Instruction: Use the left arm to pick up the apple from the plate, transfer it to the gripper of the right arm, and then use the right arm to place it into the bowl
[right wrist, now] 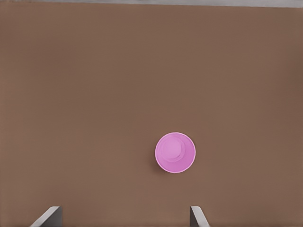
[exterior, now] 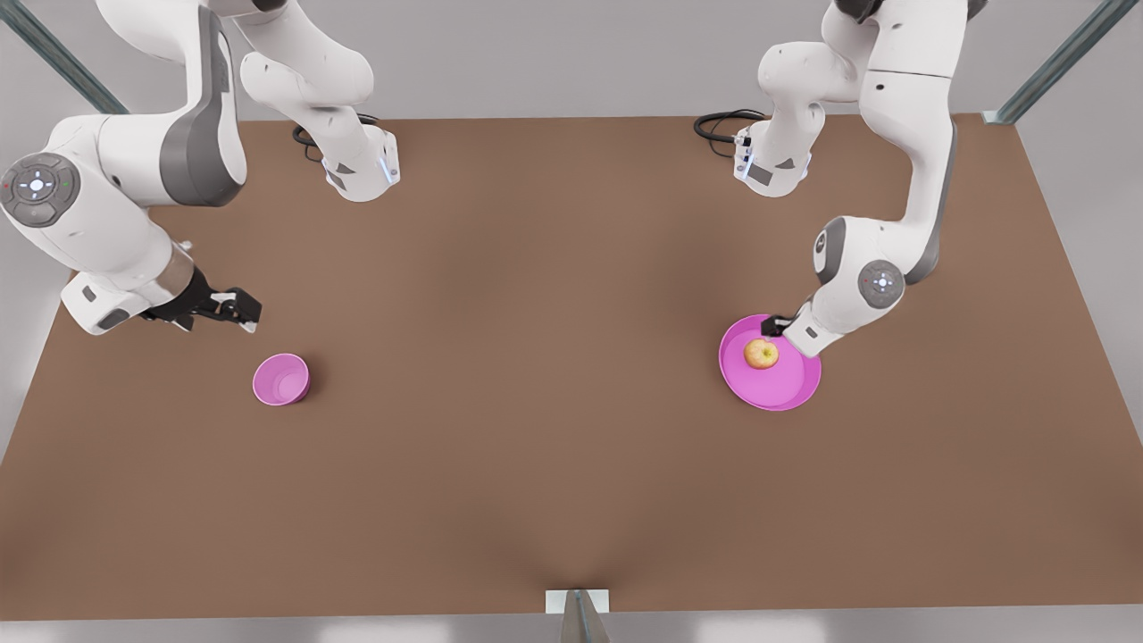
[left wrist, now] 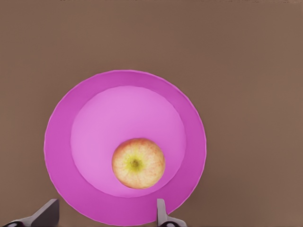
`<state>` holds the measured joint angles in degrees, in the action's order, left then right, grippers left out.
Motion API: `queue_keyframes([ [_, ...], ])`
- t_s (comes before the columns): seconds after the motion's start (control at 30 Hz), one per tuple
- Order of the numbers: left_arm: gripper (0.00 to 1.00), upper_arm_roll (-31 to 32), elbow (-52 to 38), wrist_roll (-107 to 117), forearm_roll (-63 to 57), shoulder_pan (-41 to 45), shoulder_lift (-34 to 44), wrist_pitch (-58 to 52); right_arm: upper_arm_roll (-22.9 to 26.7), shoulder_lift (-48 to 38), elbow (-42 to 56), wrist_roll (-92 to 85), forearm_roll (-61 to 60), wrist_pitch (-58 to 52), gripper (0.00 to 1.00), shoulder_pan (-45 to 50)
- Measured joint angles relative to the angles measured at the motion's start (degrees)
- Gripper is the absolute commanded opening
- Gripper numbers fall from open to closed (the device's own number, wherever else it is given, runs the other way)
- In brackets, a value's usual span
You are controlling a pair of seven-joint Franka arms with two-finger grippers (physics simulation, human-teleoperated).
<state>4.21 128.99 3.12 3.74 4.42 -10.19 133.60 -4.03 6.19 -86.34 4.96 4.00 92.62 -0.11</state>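
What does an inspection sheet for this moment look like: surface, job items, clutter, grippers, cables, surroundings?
Surface: brown tabletop, bare apart from the job's things.
Apple: yellow with a red blush, resting on the plate, off its centre, ungrasped.
Plate: wide pink dish at the front view's right.
Bowl: small, deep, pink, upright, nothing in it, at the front view's left.
Clutter: nothing seen.
Left gripper: open, low over the plate beside the apple, not closed on it.
Right gripper: open, waiting above the table near the bowl.
Cables: black loops behind both arm bases, away from the work area.
Surroundings: grey floor, metal frame struts at the far corners.
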Motion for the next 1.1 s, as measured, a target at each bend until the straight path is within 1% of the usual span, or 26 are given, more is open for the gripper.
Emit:
queue_keyframes([
  [0.13,1.00,0.01,0.95,1.22,1.89,0.93,-2.48,8.50,0.00,0.05,0.00,0.12,-0.01,0.10,1.00,0.10],
  [0.3,1.00,0.01,2.57,2.39,3.09,1.48,-5.21,13.55,0.05,0.10,0.00,0.23,-0.01,0.16,1.00,-0.10],
  [0.57,1.00,0.01,5.08,3.60,3.38,1.78,-8.47,16.34,-0.13,0.11,0.00,0.42,-0.01,0.20,1.00,0.50],
  [0.93,1.00,0.02,3.68,4.63,3.40,2.06,-10.58,17.18,-0.18,0.11,0.02,0.54,-0.01,0.21,1.00,0.09],
  [0.97,0.97,0.02,3.62,4.70,3.40,2.07,-10.68,17.20,-0.18,0.11,0.03,0.55,-0.01,0.21,1.00,0.14],
  [1.03,0.84,0.01,3.58,4.86,3.38,2.08,-10.94,17.24,-0.18,0.11,0.02,0.56,-0.01,0.21,1.00,0.26],
  [1.07,0.81,0.01,3.57,4.97,3.32,2.08,-11.01,17.26,-0.18,0.11,0.02,0.57,-0.01,0.21,1.00,0.30],
  [1.1,0.81,0.01,3.57,5.10,3.27,2.09,-11.06,17.28,-0.18,0.11,0.02,0.58,-0.01,0.21,1.00,0.33],
])
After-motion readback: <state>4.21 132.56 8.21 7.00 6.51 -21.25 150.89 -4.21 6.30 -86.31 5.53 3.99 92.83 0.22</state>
